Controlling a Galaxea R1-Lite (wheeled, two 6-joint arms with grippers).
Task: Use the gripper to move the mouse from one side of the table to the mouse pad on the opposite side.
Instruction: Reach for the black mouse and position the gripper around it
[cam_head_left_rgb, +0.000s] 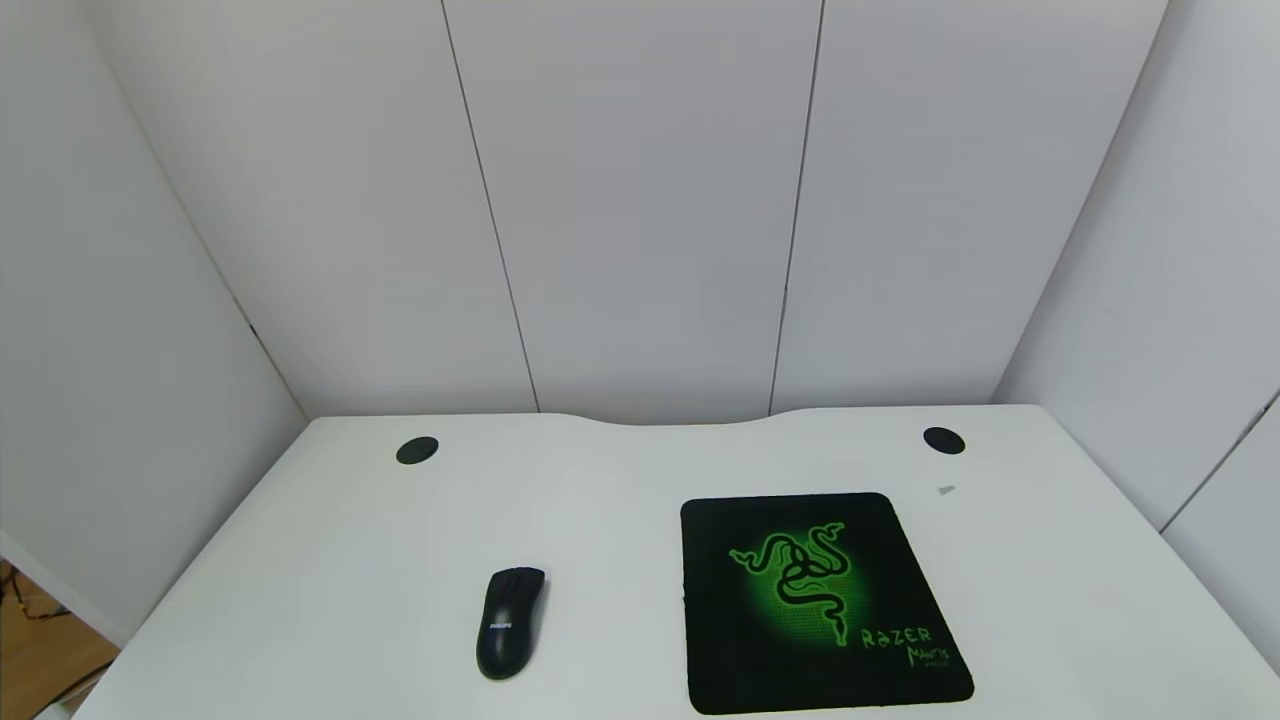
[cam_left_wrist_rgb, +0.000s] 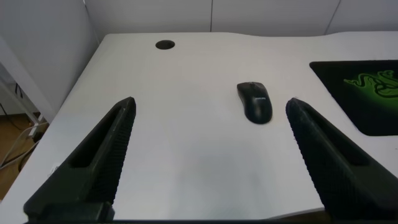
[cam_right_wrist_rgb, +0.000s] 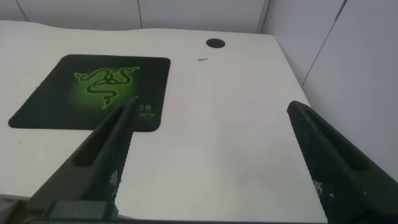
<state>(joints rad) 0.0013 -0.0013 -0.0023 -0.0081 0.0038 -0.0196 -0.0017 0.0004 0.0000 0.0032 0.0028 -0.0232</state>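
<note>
White wall panels close off the back and sides of the table (cam_head_left_rgb: 330, 560), a smooth white desk with a curved rear edge. On its left half lies the mouse (cam_head_left_rgb: 511, 622), glossy black, lengthwise front to back, resting on bare desk well apart from the mouse pad (cam_head_left_rgb: 815, 600) on the right half. Two grommets (cam_head_left_rgb: 417, 450) (cam_head_left_rgb: 944, 440) sit near the rear corners. Above the near left edge, the left gripper (cam_left_wrist_rgb: 208, 143) has its fingers spread wide, holding nothing, the mouse ahead of it. Likewise the right gripper (cam_right_wrist_rgb: 214, 149) is spread wide and empty, near the right edge beside the pad.
</note>
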